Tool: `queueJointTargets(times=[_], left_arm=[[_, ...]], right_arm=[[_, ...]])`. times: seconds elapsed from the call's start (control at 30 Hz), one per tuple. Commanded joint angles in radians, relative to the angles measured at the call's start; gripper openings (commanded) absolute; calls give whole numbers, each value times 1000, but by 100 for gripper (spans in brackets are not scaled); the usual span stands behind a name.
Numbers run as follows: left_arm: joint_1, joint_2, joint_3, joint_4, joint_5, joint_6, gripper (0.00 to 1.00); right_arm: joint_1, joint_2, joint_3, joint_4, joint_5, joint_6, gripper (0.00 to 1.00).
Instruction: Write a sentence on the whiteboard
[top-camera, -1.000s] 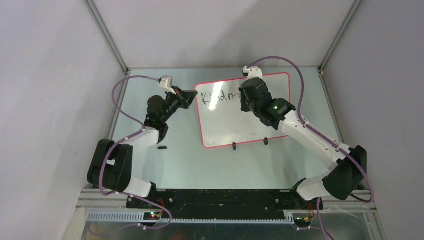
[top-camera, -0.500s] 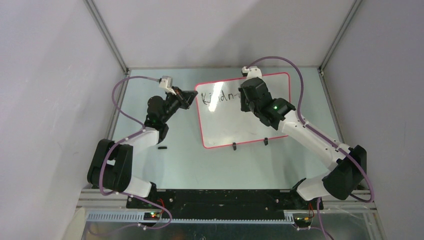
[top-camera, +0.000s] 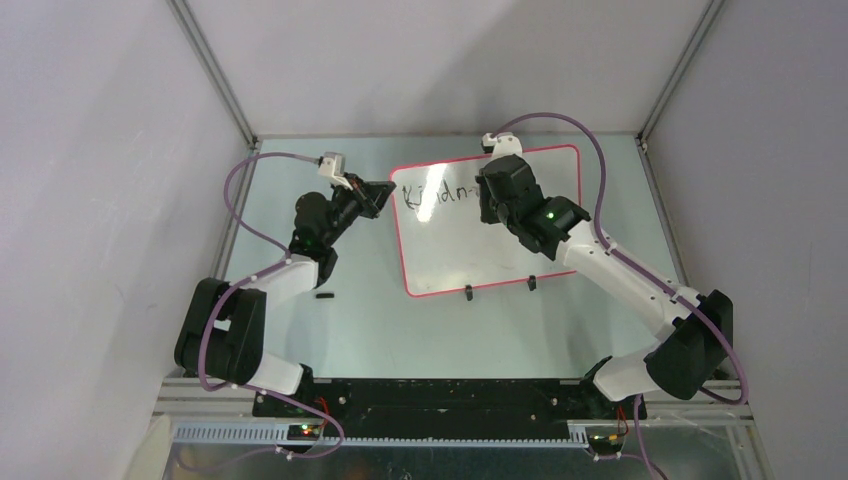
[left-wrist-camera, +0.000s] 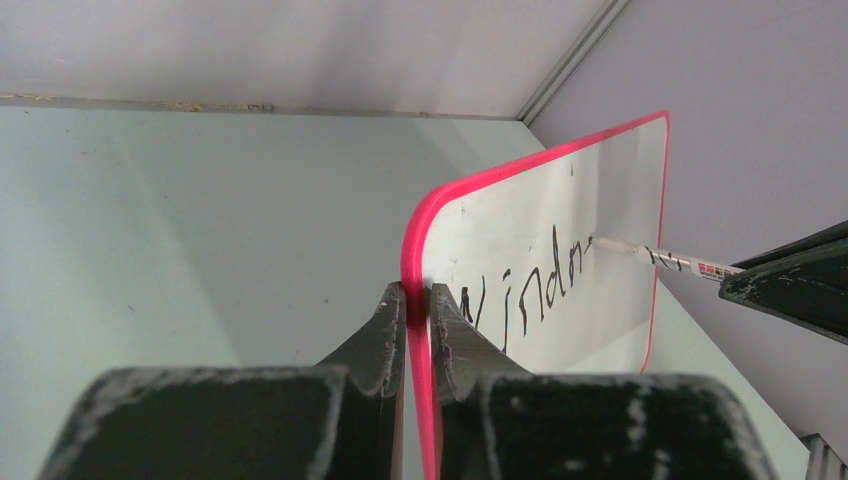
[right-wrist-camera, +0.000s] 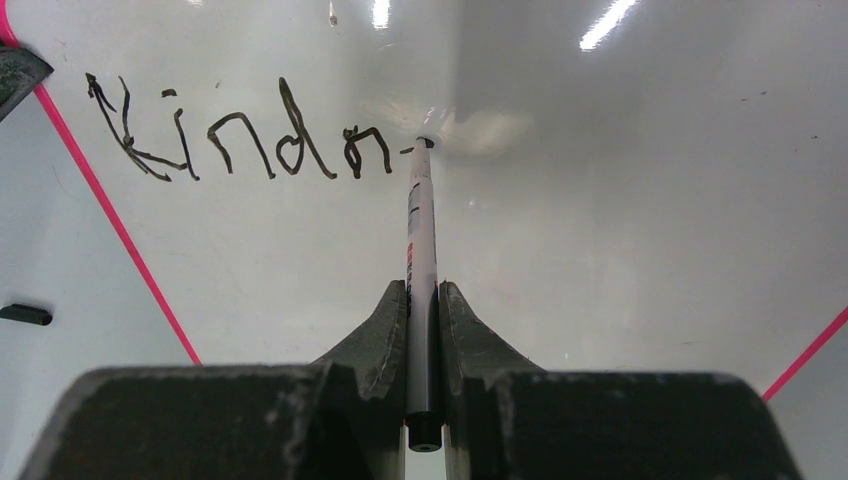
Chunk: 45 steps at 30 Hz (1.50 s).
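Right claw (right-wrist-camera: 422, 292) in about the same spot.

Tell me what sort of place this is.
Likely a lab robot test cell: bare grey panel walls on metal frame posts, a left arm and right arm bolted to a pale table, working on a whiteboard.

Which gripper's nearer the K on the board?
Left. Left gripper clamps the whiteboard beside the K; right gripper holds the marker, tip past the last letter.

L arm (top-camera: 300, 272), R arm (top-camera: 620, 275): white links, black joints, purple cable (top-camera: 546, 114) each; green LED (top-camera: 549, 215) on R arm; L gripper (left-wrist-camera: 417, 292), R gripper (right-wrist-camera: 422, 290) scuffed black.
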Motion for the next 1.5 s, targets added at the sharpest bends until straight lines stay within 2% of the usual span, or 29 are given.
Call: queueJointTargets(times=[0.0,1.2,1.47], left_arm=[[-22,-41,-5,35,25,42,0],[-22,-46,-7,34,18,45,0],[-22,-46,-6,34,18,44,0]], right_arm=[[4,13,41,36,-16,-10,0],[4,1,40,6,-36,2,0],[5,-52,39,-8,-13,12,0]])
